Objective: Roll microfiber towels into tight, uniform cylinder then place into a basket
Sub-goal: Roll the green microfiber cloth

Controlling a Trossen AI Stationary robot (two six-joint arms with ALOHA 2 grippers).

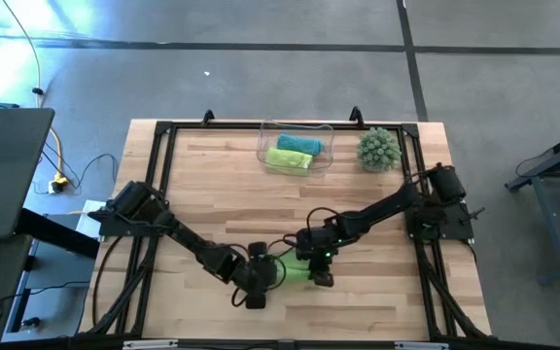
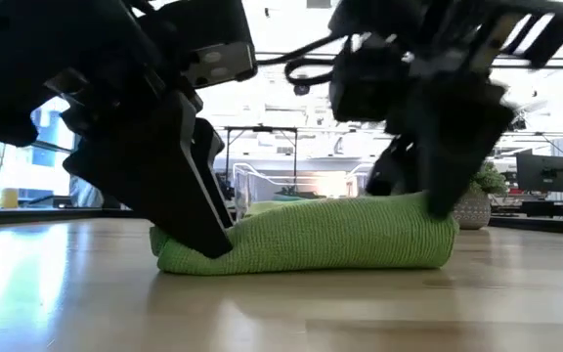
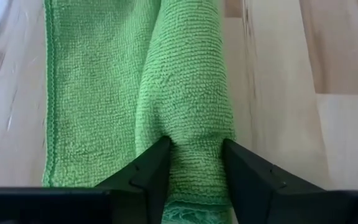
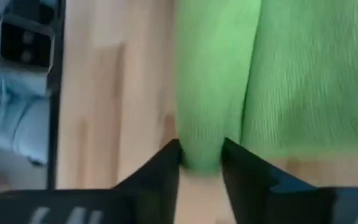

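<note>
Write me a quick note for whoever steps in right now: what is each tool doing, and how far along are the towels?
Left tool: closing on one end of the green roll.
Right tool: opening at its other end.
The roll lies on the table's near half, part of the cloth still flat beside it.
Done: a teal towel and a green towel sit rolled in the basket.
Left: finish this roll and put it in the basket.

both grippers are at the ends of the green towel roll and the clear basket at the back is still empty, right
Not empty. The high view shows the basket already holding a teal towel and a lime one. The left gripper and right gripper are at the ends of the green towel roll.
</note>
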